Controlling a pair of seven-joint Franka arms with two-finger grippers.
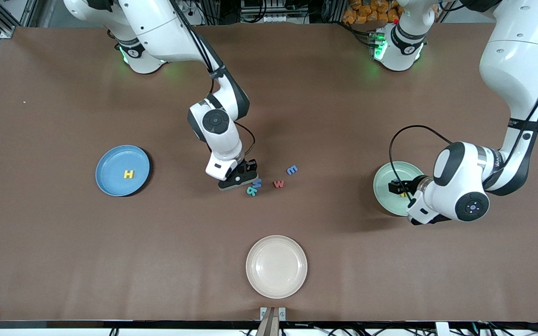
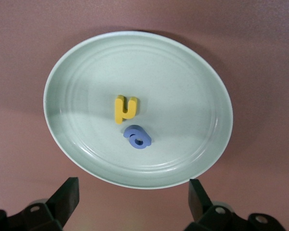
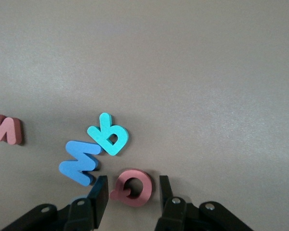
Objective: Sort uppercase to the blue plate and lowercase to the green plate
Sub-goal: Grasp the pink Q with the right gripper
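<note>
My right gripper (image 1: pixel 242 179) is low over the table, open, its fingers (image 3: pixel 98 195) on either side of the flat red ring-shaped Q (image 3: pixel 132 186) without touching it. The blue M (image 1: pixel 257 183) and the teal letter (image 1: pixel 251 190) lie close beside it; they also show in the right wrist view, the M (image 3: pixel 82 161) and the teal letter (image 3: pixel 109 134). The red w (image 1: pixel 278 184) and the blue E-like letter (image 1: pixel 292 170) lie toward the left arm's end. The blue plate (image 1: pixel 105 161) holds the yellow H (image 1: pixel 129 174). My left gripper (image 2: pixel 132 199) is open over the green plate (image 2: pixel 183 86), which holds the yellow hooked letter (image 2: pixel 125 108) and the rounded blue one (image 2: pixel 137 137).
A cream plate (image 1: pixel 276 266) sits near the table's front edge, nearer to the front camera than the letters. The green plate (image 1: pixel 385 179) is partly covered by the left arm's hand in the front view.
</note>
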